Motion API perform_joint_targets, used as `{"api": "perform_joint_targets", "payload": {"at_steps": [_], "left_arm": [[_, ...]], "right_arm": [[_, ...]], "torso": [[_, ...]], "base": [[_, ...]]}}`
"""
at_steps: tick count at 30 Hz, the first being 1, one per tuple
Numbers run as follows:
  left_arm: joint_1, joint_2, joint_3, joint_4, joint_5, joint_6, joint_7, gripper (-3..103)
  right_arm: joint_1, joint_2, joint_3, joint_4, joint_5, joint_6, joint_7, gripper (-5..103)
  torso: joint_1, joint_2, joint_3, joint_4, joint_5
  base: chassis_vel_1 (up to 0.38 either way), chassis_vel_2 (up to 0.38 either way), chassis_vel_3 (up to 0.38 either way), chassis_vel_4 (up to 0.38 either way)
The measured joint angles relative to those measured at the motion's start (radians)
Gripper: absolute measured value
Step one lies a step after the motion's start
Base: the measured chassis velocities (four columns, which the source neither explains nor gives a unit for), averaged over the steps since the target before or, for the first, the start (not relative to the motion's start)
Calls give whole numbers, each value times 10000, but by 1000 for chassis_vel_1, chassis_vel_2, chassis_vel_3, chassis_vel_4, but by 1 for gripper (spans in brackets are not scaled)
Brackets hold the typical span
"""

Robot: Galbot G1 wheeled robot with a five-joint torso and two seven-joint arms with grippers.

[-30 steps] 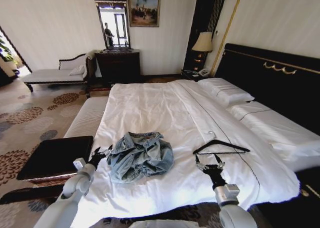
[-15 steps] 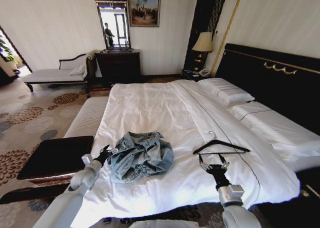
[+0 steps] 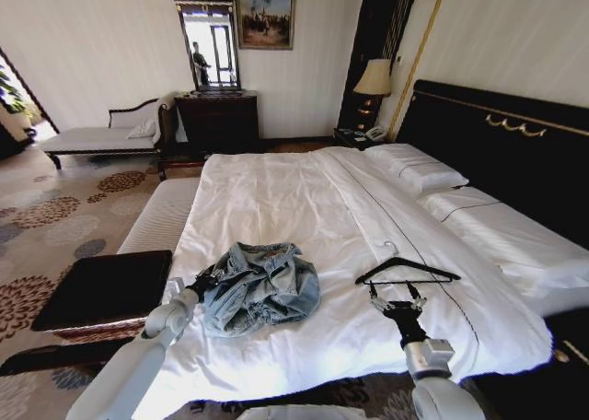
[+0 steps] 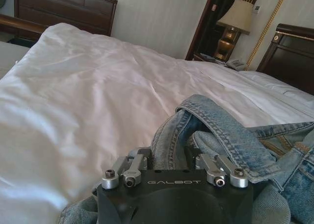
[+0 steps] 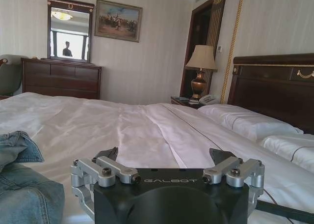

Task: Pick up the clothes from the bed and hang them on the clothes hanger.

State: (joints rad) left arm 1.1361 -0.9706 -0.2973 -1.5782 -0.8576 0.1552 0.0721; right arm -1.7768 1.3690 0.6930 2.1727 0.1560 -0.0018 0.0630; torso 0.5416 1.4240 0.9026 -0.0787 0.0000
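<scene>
The left gripper (image 3: 204, 281) has its fingers apart around a denim fold of the clothes (image 3: 260, 286), heaped near the foot edge of the bed (image 3: 276, 199). It should close on a thick fold, not the sheet. The right gripper (image 3: 396, 302), open, waits just before the clothes hanger (image 3: 406, 272).

A dark wood dresser (image 3: 219, 122) with a mirror (image 3: 208, 44) stands beside a pale chaise longue (image 3: 101, 136), a lamp (image 3: 373, 81) farther right.

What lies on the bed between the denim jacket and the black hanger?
Nothing: in the head view, only bare white sheet of the bed separates the denim jacket from the black hanger.
</scene>
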Motion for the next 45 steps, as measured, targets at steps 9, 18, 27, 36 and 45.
{"api": "perform_joint_targets", "payload": {"at_steps": [9,18,27,36,45], "left_arm": [[218,66,-129,-238,-16,4,-55,10],[364,290,-355,-282,-49,-2,-181,3],[360,385,-285,-308,-31,-10,-200,3],[304,426,-163,-329,-94,10,-290,3],[421,542,-280,-513,-273,79,-352,3]], "right_arm": [[373,-365,-94,-336,707,-441,205,100],[3578,-3127,-1440,-2702,3233,-1845,335,100],[7679,-4201,-4864,-5475,4861,-2195,-412,100],[10322,-3722,-7586,-7701,4925,-1787,-1065,100],[9970,-3729,-7874,-7310,4948,-1683,-1609,100]], "torso": [[-1,1,0,0,0],[0,0,0,3,0],[1,0,1,6,-1],[2,0,1,2,-3],[-1,0,-1,-2,1]], "base": [[0,0,0,0],[0,0,0,0],[0,0,0,0],[0,0,0,0],[0,0,0,0]]}}
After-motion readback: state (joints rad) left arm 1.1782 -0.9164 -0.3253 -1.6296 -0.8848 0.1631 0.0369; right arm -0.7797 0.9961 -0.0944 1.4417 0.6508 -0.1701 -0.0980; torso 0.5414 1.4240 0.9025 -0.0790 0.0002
